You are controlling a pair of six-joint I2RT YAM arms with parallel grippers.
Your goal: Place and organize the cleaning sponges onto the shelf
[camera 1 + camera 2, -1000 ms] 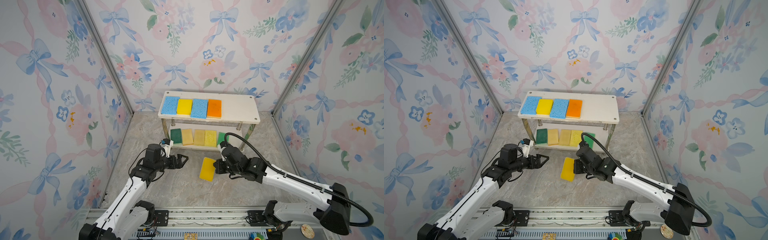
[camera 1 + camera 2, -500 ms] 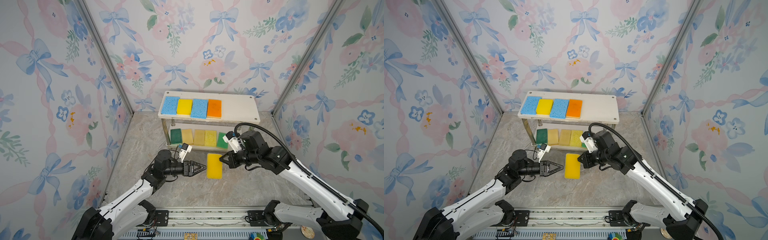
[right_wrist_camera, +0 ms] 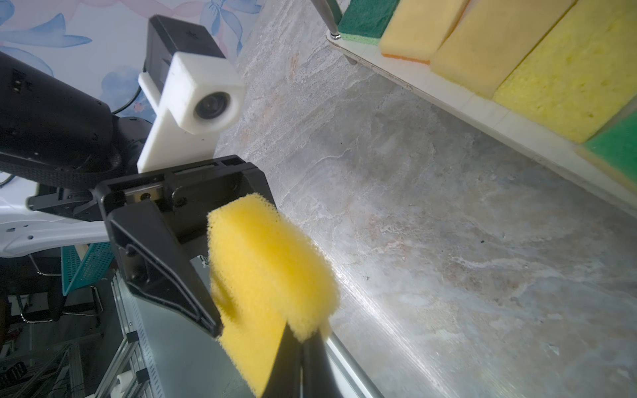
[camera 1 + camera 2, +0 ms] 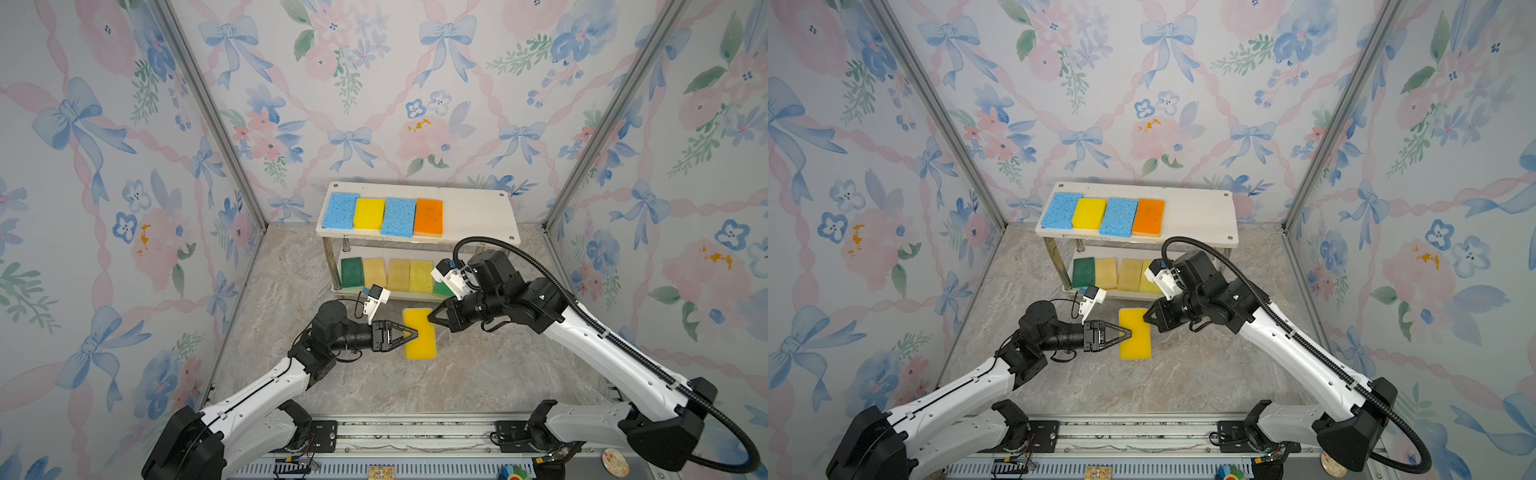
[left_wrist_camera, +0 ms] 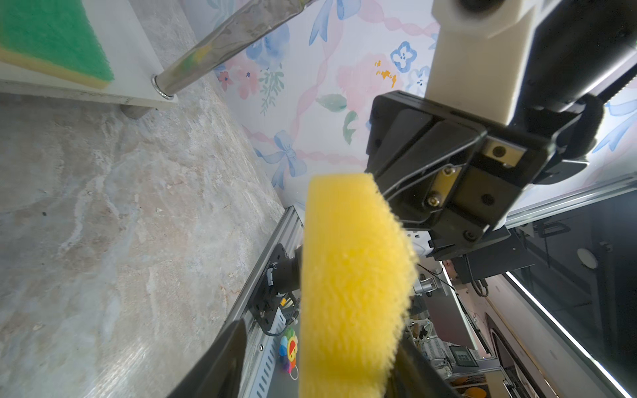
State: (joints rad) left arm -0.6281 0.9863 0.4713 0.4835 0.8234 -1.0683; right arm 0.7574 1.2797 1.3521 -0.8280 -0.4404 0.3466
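Astride sponge point(image 4: 424, 347), left end effector point(image 4: 414, 332) horizontal

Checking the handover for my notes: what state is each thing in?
right gripper: shut on the yellow sponge.
yellow sponge: pinched at one edge by the right gripper.
left gripper: open, fingers astride the sponge's opposite edge.
top-board sponges: four, flat in a row.
lower-board sponges: five, flat, side by side.

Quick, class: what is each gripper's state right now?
Left gripper: open, fingers either side of the yellow sponge.
Right gripper: closed, holding the yellow sponge.
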